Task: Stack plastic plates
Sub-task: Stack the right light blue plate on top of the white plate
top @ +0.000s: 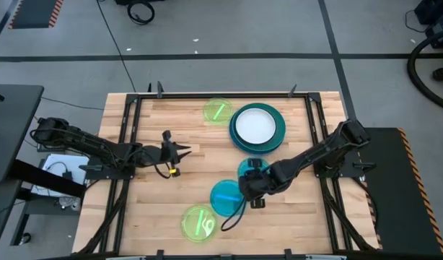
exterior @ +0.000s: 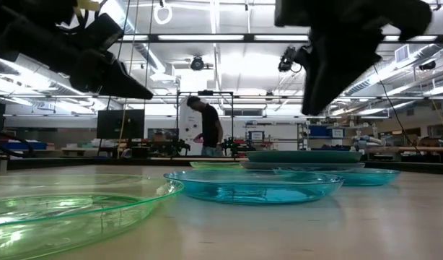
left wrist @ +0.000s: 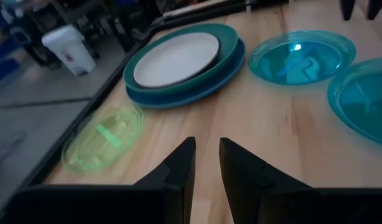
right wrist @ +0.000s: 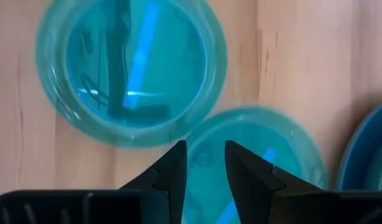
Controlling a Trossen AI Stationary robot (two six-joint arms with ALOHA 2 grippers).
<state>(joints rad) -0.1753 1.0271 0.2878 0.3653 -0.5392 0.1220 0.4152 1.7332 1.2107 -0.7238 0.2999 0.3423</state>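
Observation:
A white plate point(top: 255, 125) lies on a black, a teal point(top: 277, 137) and a blue plate, stacked at the table's far right point(left wrist: 175, 59). Two translucent cyan plates lie flat mid-table, one nearer point(top: 225, 196) point(right wrist: 132, 68) and one beside the stack point(top: 244, 165) point(right wrist: 265, 155). One lime plate point(top: 218, 110) lies at the far edge and another point(top: 200, 222) near the front. My right gripper point(top: 246, 186) point(right wrist: 204, 149) hovers pointing down over the rim of the cyan plate beside the stack, narrowly open. My left gripper point(top: 184, 151) point(left wrist: 206, 149) waits left of centre above bare wood, also narrowly open.
Black rails point(top: 128, 144) frame the wooden table. Bare wood point(top: 164, 195) lies at the near left and between the plates. In the low view a person point(exterior: 207, 126) stands in the room far beyond the table.

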